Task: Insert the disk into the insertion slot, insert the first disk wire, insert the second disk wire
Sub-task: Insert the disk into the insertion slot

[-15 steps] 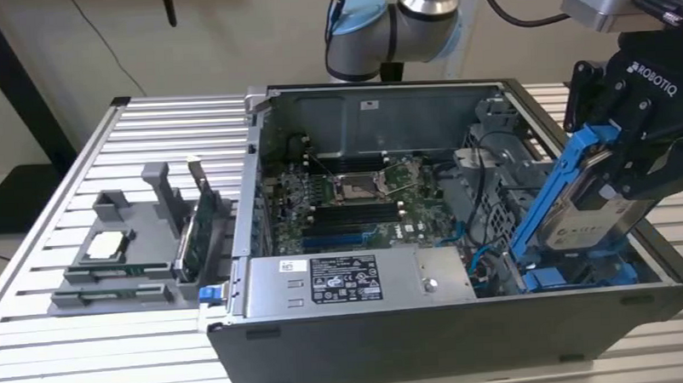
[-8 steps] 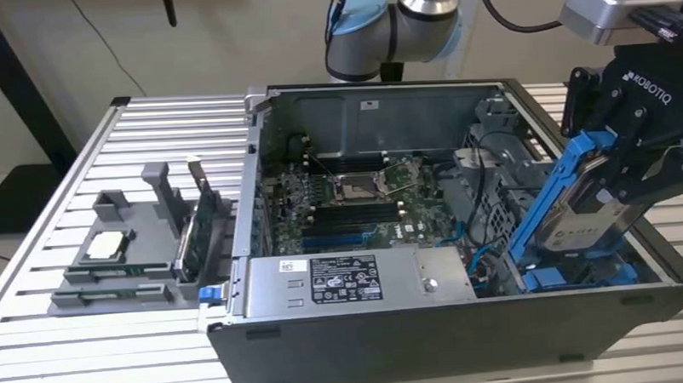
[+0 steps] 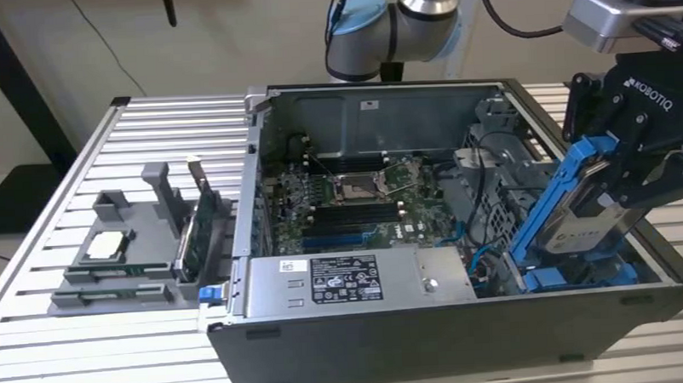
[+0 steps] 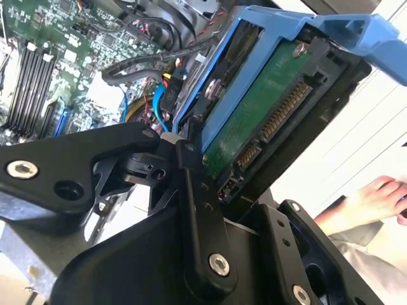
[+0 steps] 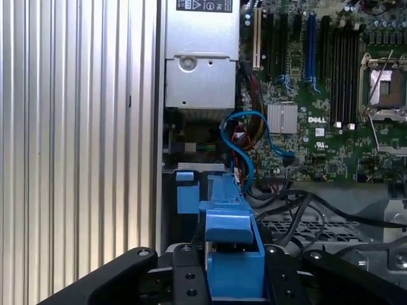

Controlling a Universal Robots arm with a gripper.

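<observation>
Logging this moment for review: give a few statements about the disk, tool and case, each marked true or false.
1. The tool holds the disk. True.
2. The disk lies flat inside the computer case. False: it is steeply tilted, with its lower end in the case.
3. The motherboard is exposed. True.
4. The grey holder stands at the case's right in the exterior view. False: it is at its left.

Bright, even light; soft shadows
</observation>
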